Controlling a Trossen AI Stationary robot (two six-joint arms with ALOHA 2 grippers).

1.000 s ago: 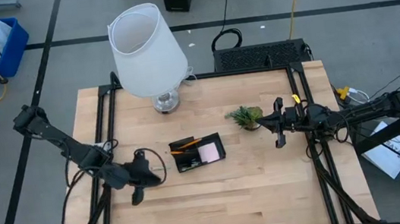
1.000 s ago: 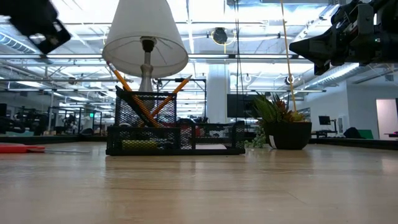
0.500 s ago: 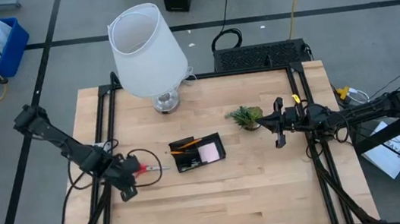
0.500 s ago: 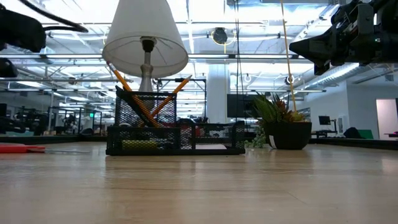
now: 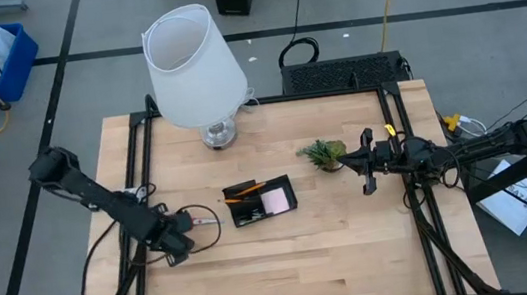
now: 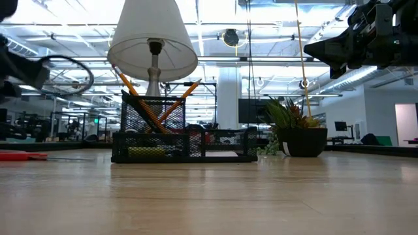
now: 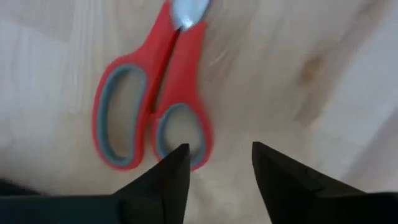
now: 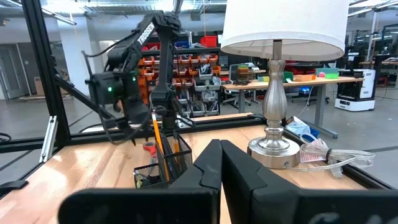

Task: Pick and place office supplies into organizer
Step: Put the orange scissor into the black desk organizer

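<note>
Red-handled scissors (image 7: 149,93) lie flat on the table, left of the organizer (image 5: 260,200); the low view shows them (image 6: 19,155) at the far left. My left gripper (image 7: 214,162) is open and points down over their handle loops, one fingertip (image 7: 177,158) showing over the rim of one loop. The black mesh organizer (image 6: 183,140) holds orange pencils and a pink sticky-note pad (image 5: 273,202). My right gripper (image 8: 221,162) is shut, holds nothing, and waits above the table's right side (image 5: 362,166). My left gripper comes at the scissors' handle end (image 7: 186,134) from above, pointing down. Whether its fingertip touches the loop, I cannot tell.
A big white lamp (image 5: 196,70) stands at the far left of the table. A small green plant (image 5: 323,153) stands right of the organizer, close to my right gripper. Bare wood stretches along the near side (image 5: 298,264).
My left gripper has sunk toward the scissors and tipped from a slant to pointing straight down. The scissors and the organizer have stayed where they were.
</note>
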